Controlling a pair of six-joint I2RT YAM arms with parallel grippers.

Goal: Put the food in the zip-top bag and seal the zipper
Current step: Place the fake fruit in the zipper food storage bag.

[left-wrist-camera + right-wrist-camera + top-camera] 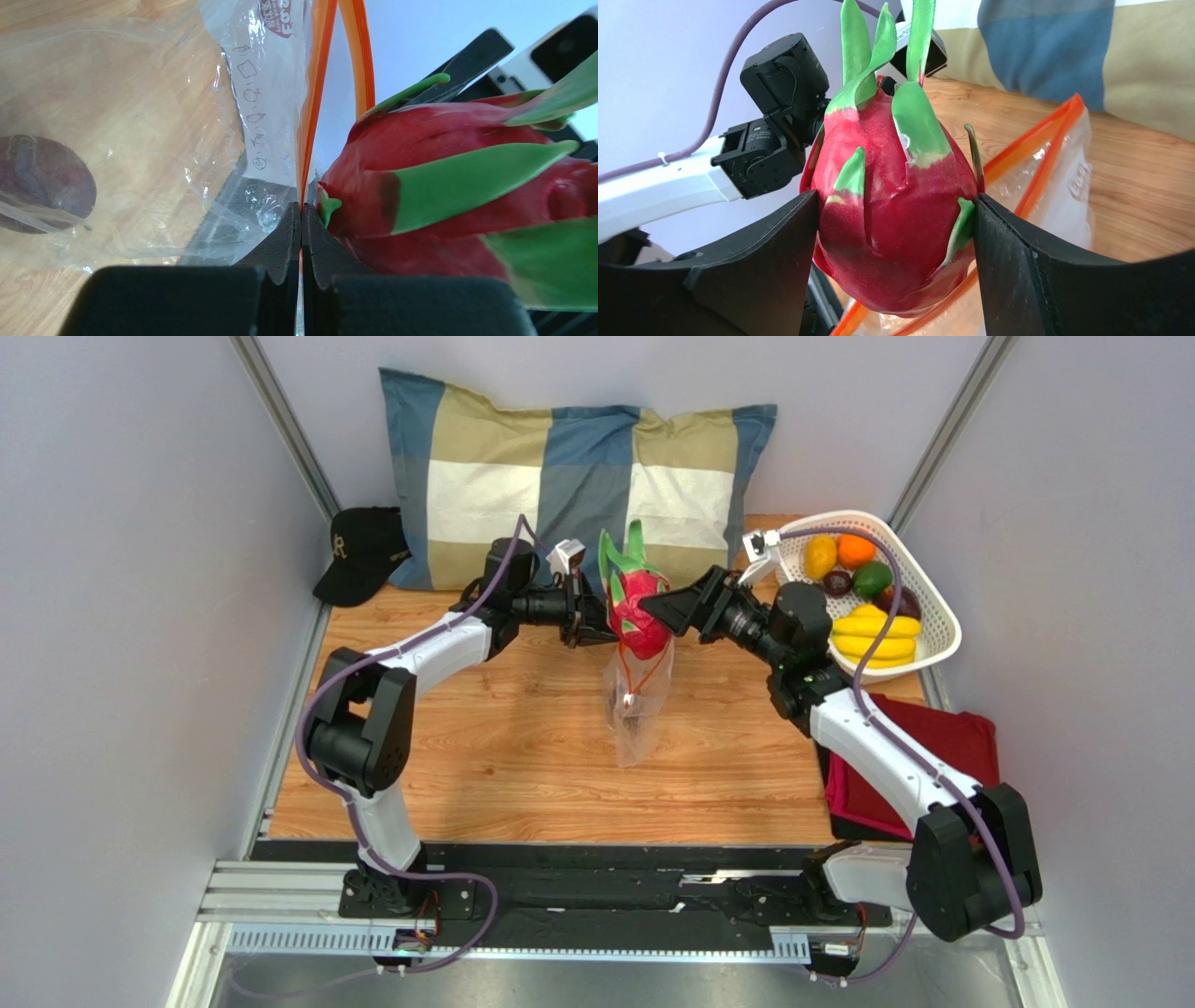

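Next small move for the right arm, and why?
Probably ease the right gripper down: its magenta, green-tipped dragon fruit sits at the open mouth of the clear plastic zip-top bag, which the left gripper holds up by the orange zipper strip.

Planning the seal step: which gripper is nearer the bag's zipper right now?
Left. The left gripper is shut on the zipper itself; the right gripper, holding the dragon fruit, sits just beside it.

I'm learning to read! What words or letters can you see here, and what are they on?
"R", in gold, as far as it can be made out: on the black cap.
Red print on the white label of the zip-top bag: cut off and blurred, unreadable.
Small outline signs below that print: too faint to read.
The dragon fruit has no writing.
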